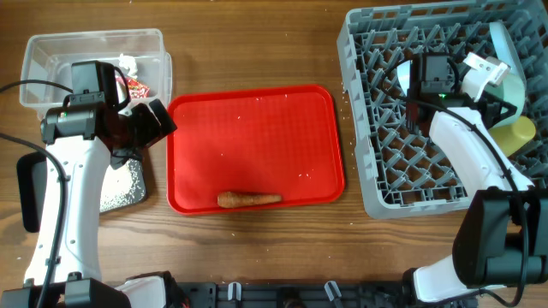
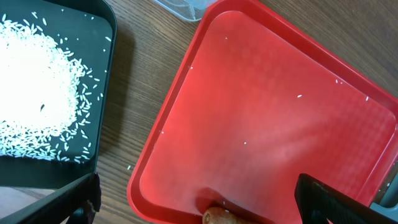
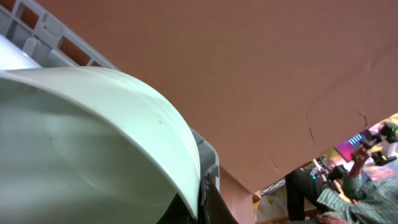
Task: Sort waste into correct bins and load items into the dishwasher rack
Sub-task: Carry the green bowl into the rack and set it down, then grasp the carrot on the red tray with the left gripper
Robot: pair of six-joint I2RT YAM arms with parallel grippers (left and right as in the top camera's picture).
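Note:
An orange carrot piece (image 1: pixel 248 199) lies at the front edge of the red tray (image 1: pixel 257 128); its tip shows in the left wrist view (image 2: pixel 221 216). My left gripper (image 1: pixel 150 124) is open and empty (image 2: pixel 205 205), above the red tray's left side and next to the black tray (image 2: pixel 99 37), which holds white rice grains (image 2: pixel 37 93). The clear tub (image 1: pixel 94 51) holds the red wrapper (image 1: pixel 137 87) and white paper scraps (image 1: pixel 128 62). My right gripper (image 3: pixel 202 202) is shut on the rim of the pale-green bowl (image 3: pixel 81 143) inside the grey rack (image 1: pixel 368 128). The yellow cup (image 1: pixel 520 133) sits in the rack.
A few rice grains lie scattered on the red tray (image 2: pixel 280 112) and on the wood beside it. The clear tub's corner (image 2: pixel 183 7) is just behind the red tray. A pale-blue dish (image 1: pixel 501 38) stands at the rack's far right.

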